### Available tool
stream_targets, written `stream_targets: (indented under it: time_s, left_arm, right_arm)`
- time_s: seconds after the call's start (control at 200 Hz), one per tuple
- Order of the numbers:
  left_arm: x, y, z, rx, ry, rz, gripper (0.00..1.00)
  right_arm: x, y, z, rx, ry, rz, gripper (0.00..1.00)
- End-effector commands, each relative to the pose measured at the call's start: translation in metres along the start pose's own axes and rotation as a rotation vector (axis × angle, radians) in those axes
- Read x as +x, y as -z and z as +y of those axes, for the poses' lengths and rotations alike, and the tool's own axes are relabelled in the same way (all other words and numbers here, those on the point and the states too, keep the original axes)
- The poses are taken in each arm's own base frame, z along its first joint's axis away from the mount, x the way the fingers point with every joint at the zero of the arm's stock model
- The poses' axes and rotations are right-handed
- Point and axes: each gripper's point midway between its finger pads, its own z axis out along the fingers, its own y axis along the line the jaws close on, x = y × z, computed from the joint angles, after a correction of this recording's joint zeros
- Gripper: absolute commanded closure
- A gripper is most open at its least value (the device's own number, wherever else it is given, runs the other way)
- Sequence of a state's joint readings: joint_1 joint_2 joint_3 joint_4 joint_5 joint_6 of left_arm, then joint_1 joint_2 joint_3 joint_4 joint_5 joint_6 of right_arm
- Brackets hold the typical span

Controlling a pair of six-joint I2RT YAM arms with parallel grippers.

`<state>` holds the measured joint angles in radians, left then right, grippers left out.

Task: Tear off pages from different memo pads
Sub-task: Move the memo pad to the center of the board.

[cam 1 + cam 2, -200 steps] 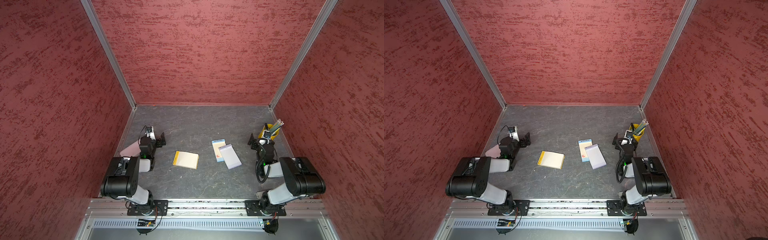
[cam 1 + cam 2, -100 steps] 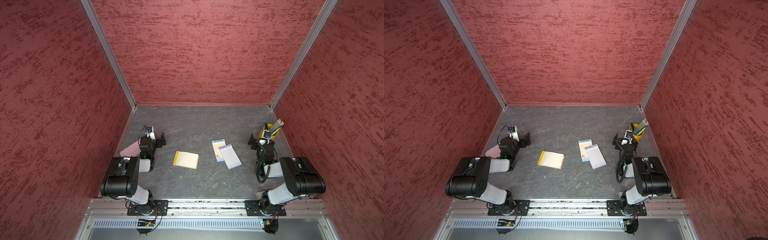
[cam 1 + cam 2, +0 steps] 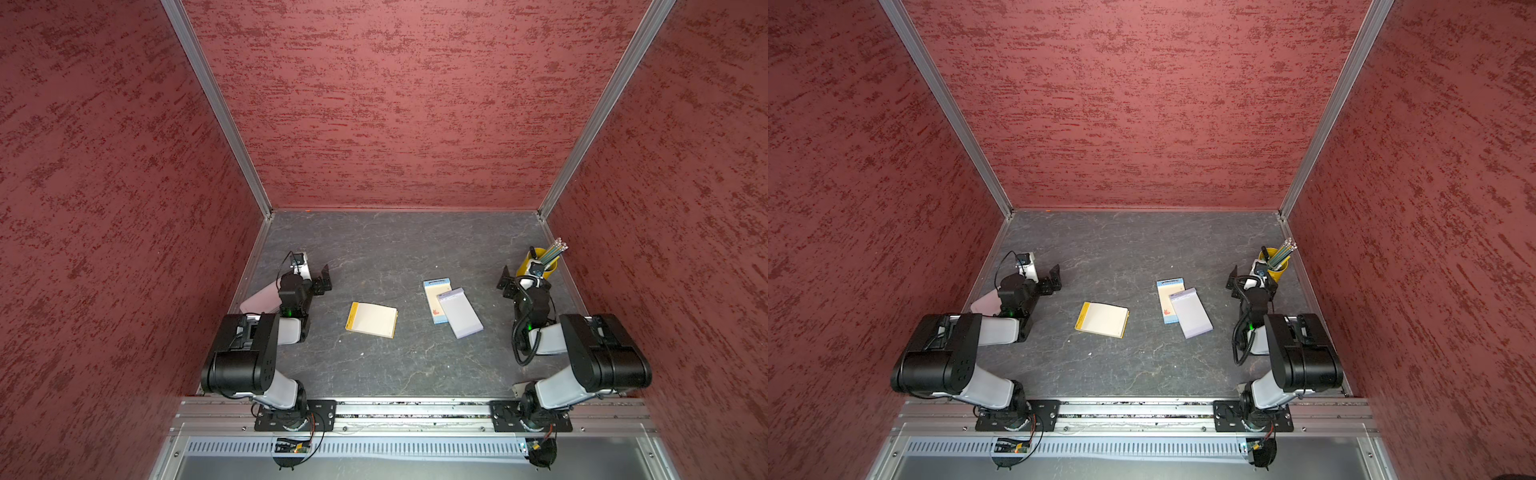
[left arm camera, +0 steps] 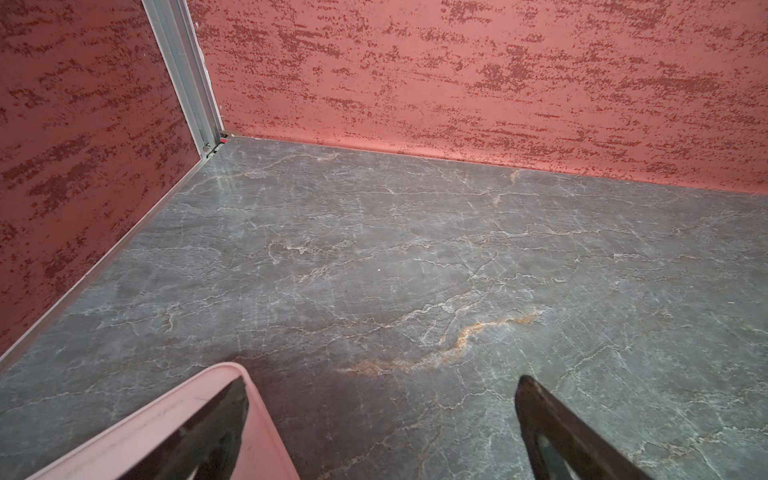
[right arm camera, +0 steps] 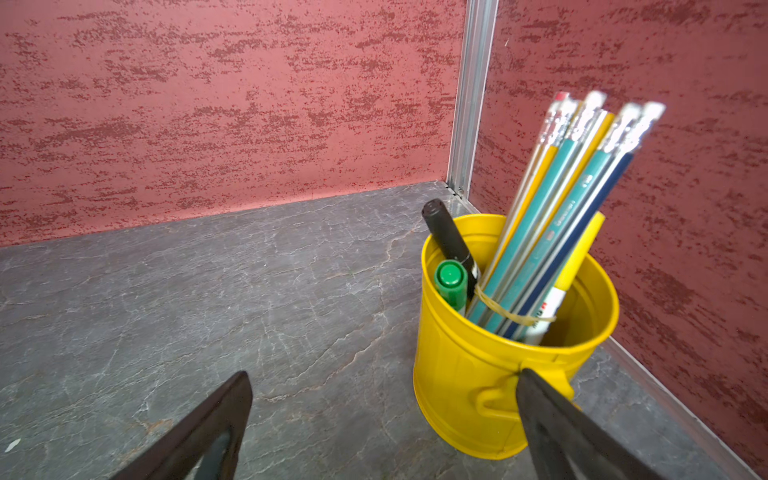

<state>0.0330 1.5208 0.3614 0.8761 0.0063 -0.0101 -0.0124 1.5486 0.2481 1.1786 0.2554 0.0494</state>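
Three memo pads lie central; left tool, right tool sit near walls.

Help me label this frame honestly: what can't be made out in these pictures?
- Pink case: largely under the left arm in both top views; cut by the picture edge in the left wrist view.
- Blue-bordered memo pad: one side covered by the lavender memo pad in both top views.
- Print on the pads: too small in both top views.
- No pad shows in either wrist view.
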Motion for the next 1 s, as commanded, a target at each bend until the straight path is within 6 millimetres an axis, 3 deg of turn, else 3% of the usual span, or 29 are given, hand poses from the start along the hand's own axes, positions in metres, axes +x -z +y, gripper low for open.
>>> stream_targets:
  time_s: [0.0,0.075,0.195,0.366,0.456,0.516,0.566,0.611,0.651,0.716,0.802,0.992]
  left_arm:
    - [-0.008,-0.004,-0.001,0.030,0.009,-0.016,0.00]
    - [-0.012,-0.002,-0.003,-0.020,-0.022,-0.038,0.01]
    - [-0.028,0.012,-0.008,-0.104,-0.078,-0.058,0.01]
    - [-0.064,0.047,-0.027,-0.262,-0.169,-0.086,0.00]
    - [-0.064,0.057,-0.028,-0.310,-0.133,0.046,0.01]
    - [-0.065,0.062,-0.032,-0.282,0.006,0.136,0.01]
    - [-0.063,0.066,-0.036,-0.248,0.175,0.200,0.00]
    - [-0.062,0.066,-0.053,-0.081,0.291,0.281,0.01]
    - [-0.062,0.068,-0.065,0.050,0.382,0.323,0.00]
    - [-0.058,0.074,-0.074,0.129,0.464,0.348,0.04]
    - [-0.046,0.083,-0.093,0.107,0.377,0.389,0.07]
    - [-0.017,0.097,-0.166,0.163,0.251,0.495,0.06]
  right_arm:
    - [-0.015,0.001,-0.001,0.000,-0.021,-0.054,0.01]
    - [-0.033,0.014,-0.001,-0.004,-0.024,-0.095,0.01]
    - [-0.061,0.031,-0.020,0.099,-0.091,-0.123,0.01]
    - [-0.078,0.045,-0.033,0.234,-0.167,0.033,0.01]
    - [-0.092,0.052,-0.011,0.114,-0.309,0.063,0.01]
    - [-0.097,0.059,-0.001,0.034,-0.466,0.054,0.01]
    - [-0.106,0.066,0.020,-0.122,-0.486,0.031,0.01]
    - [-0.112,0.072,0.033,-0.205,-0.484,0.037,0.12]
    - [-0.105,0.070,0.034,-0.184,-0.502,0.123,0.22]
    - [-0.095,0.066,0.041,-0.159,-0.483,0.277,0.23]
    - [-0.064,0.067,0.050,-0.168,-0.476,0.450,0.22]
    - [-0.003,0.075,0.078,-0.244,-0.496,0.707,0.21]
